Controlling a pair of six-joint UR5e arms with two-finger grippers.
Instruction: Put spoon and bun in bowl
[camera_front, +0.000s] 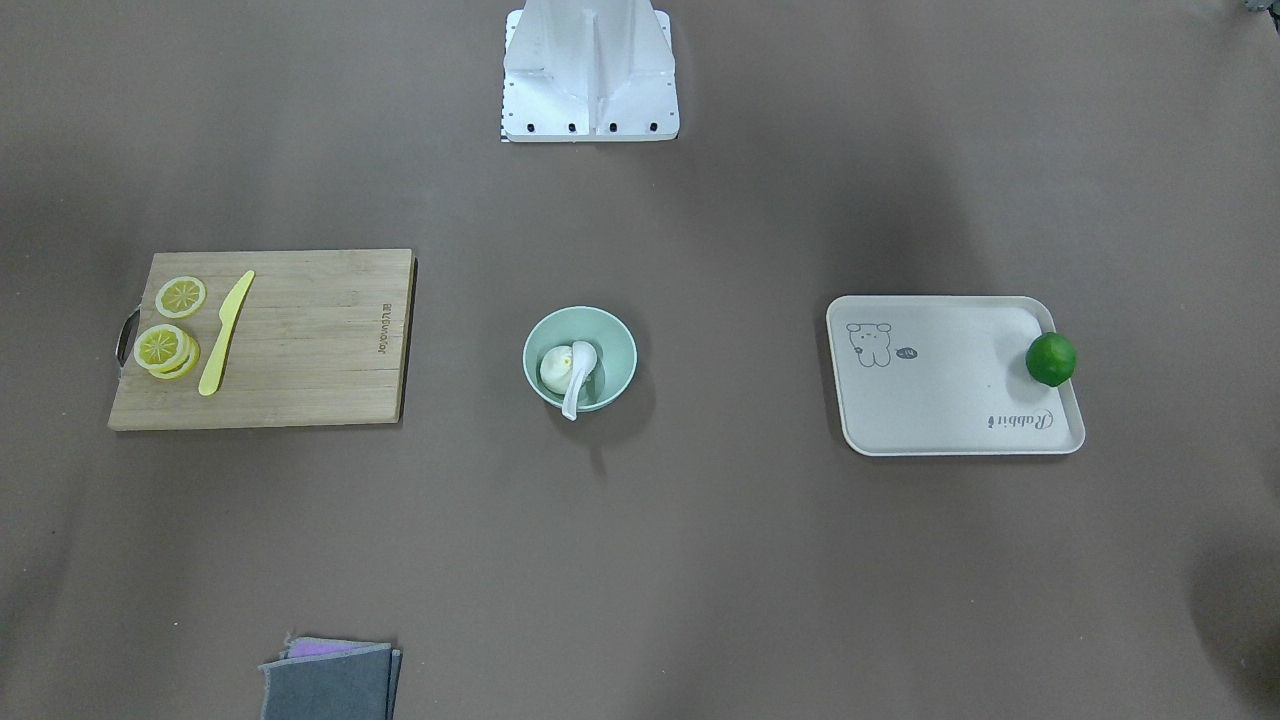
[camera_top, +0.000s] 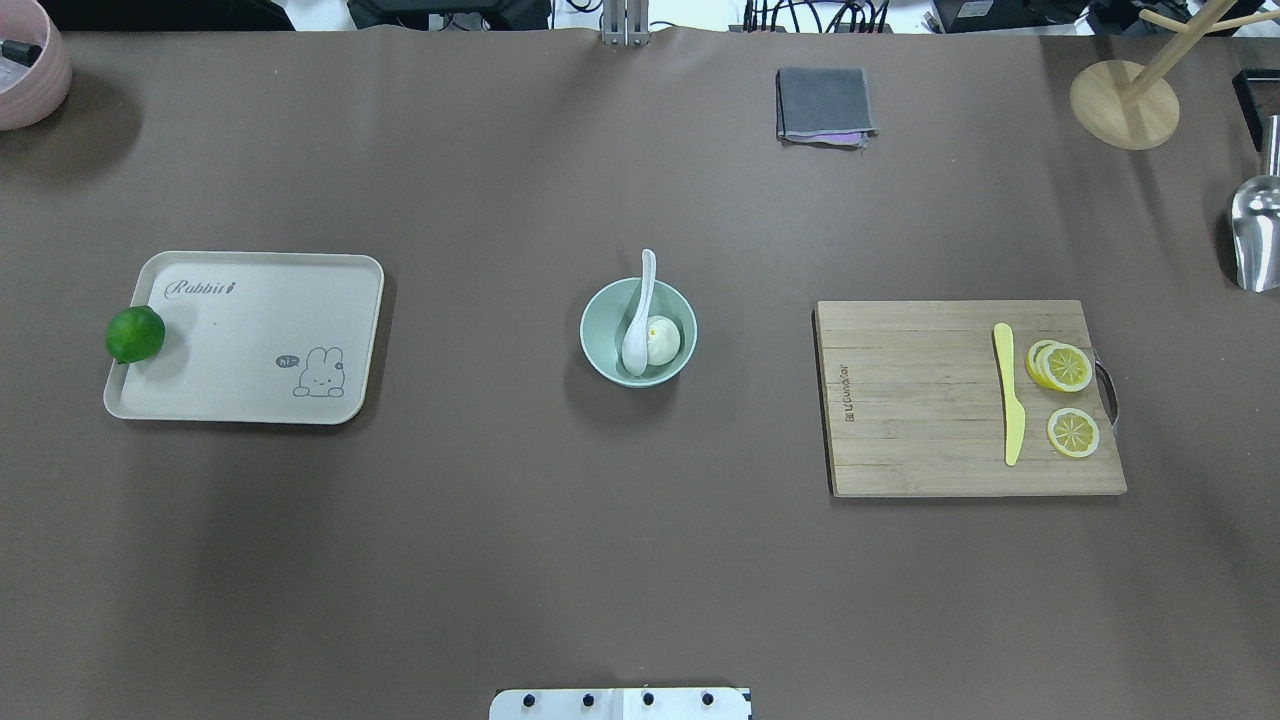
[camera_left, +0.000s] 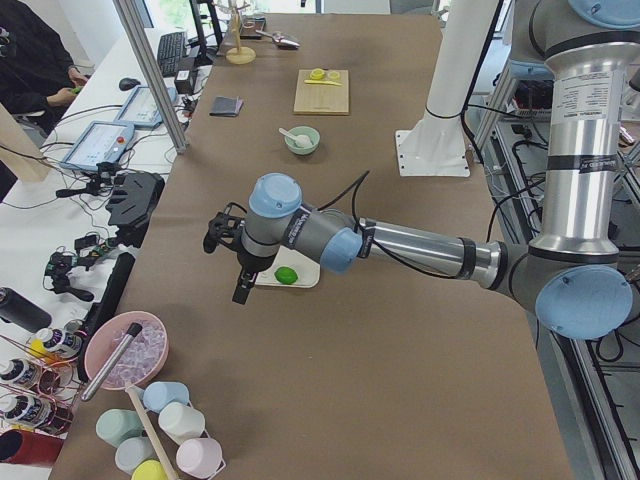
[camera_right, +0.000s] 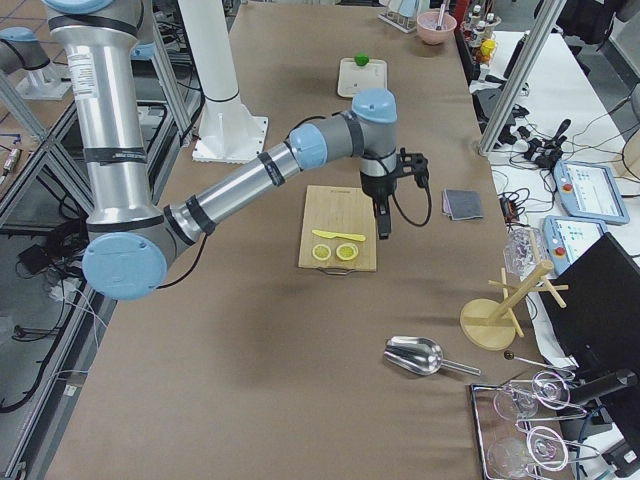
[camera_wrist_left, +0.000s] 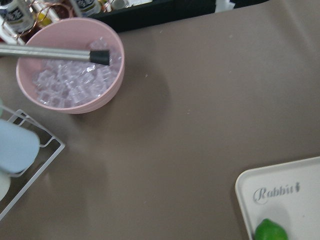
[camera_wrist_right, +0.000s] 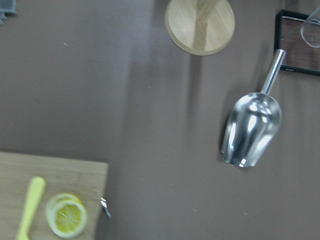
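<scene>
Overhead exterior shows bun (camera_top: 664, 340) at three o'clock of spoon (camera_top: 637, 325) in bowl (camera_top: 596, 338); finger spread of left gripper (camera_left: 241, 290) and right gripper (camera_right: 383, 228) is wide open.

A long desk (camera_top: 640, 560) under a matte brown sheet fills the middle of the room, with soft shadows pooling toward its ends. Along one side runs a white workbench (camera_left: 25, 215) behind slim aluminium posts (camera_left: 153, 72), strewn with cables. On the other side, grey floor (camera_right: 30, 400) shows.

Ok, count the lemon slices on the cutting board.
3 visible: a lone slice and an overlapping pair, both between the yellow knife and the board's metal handle. The pair may hide another.
</scene>
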